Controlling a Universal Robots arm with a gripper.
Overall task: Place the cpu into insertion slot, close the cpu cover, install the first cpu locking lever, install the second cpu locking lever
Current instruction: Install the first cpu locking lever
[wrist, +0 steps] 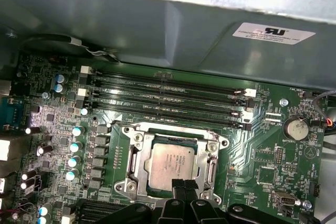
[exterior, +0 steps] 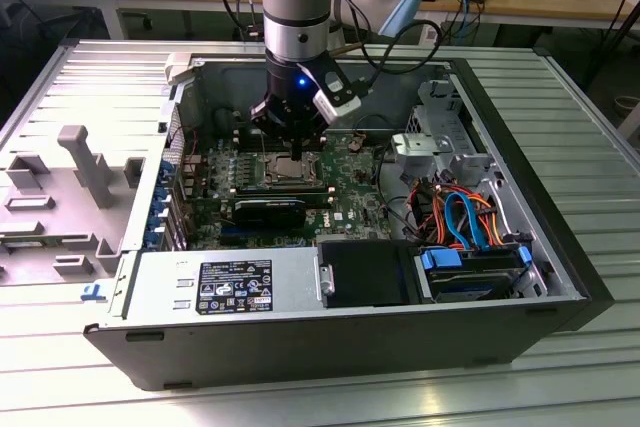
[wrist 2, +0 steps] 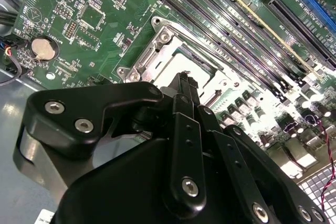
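Black gripper [wrist: 184,186] clenched, fingertips together, hovering just at edge of cpu [wrist: 170,164]; cpu seated in insertion slot [wrist: 132,160], framed by cpu cover [wrist: 212,169].

The cpu [wrist: 170,165] is a small flat square chip with a dull silver top, lying level inside the insertion slot [wrist: 137,141] in the lower middle of the first wrist view. The slot is a square socket with a silver metal rim, set in green circuit board just below the long black memory slots. In the exterior view the socket [exterior: 287,169] sits near the frame's centre. The cpu cover [wrist: 212,167] lies down around the chip as a thin silver frame.
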